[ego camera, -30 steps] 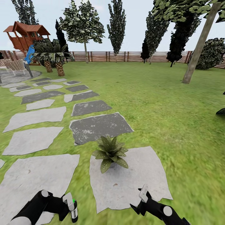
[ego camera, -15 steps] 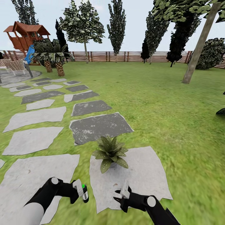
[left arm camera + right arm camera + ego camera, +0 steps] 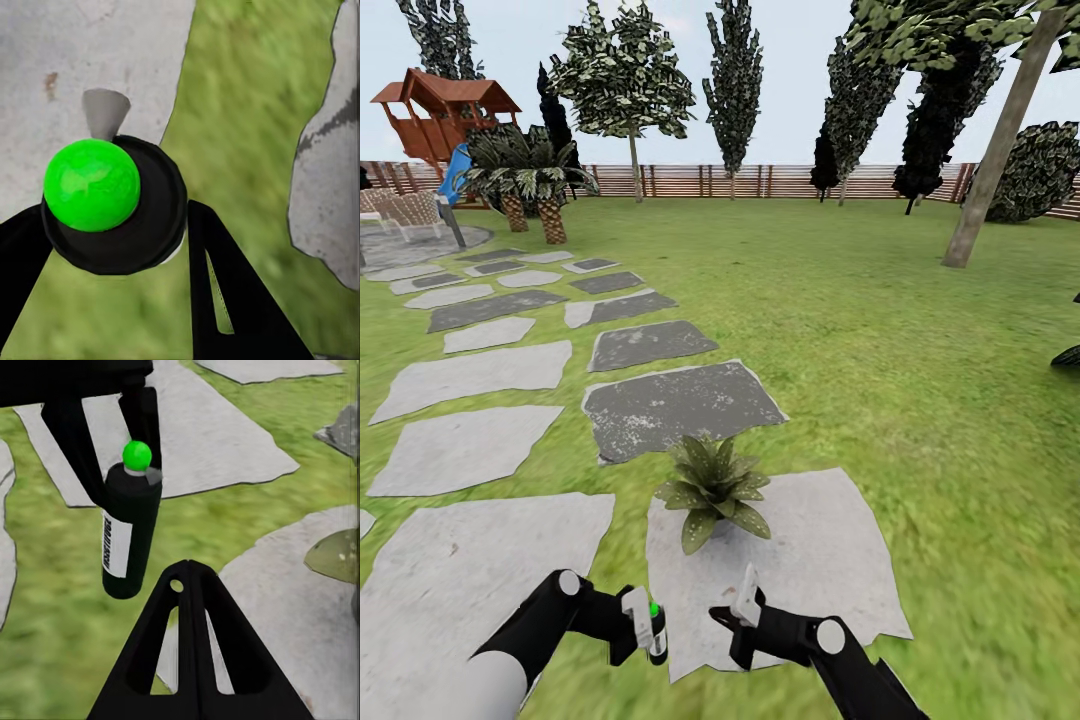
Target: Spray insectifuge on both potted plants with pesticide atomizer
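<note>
The pesticide atomizer [image 3: 654, 630], pinched in the left claw [image 3: 640, 632], has moved inward over the last second and now hangs above the grass just short of the potted plant [image 3: 712, 488] on its stepping stone [image 3: 820, 560]. The right claw [image 3: 742, 612], pressed together and empty, has closed in beside it, suggesting a trigger press or handover is next

lawn [image 3: 840, 330] green, open | stepping stones [image 3: 650, 345] grey, double row across lawn toward fence | fence [image 3: 760, 181] brown slats at lawn's far edge | playhouse [image 3: 445, 115] wooden, before fence | trees [image 3: 625, 75] along fence | sky pale
</note>
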